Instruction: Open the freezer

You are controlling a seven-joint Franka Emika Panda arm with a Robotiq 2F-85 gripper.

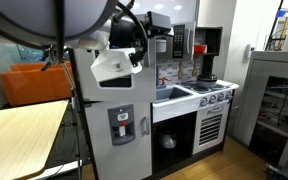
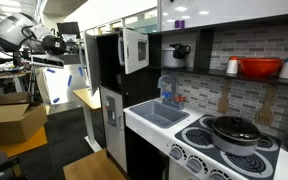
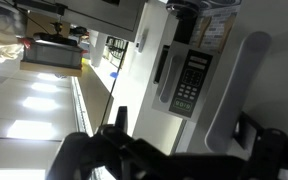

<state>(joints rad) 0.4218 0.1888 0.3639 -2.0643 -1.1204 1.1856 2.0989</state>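
Handle engagement appears to be in hand: the gripper (image 3: 181, 142), fingers apart, sits beside the freezer handle (image 3: 234, 90), and the door has already been pulled open.

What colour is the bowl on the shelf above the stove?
The bowl is red; it shows best in an exterior view.
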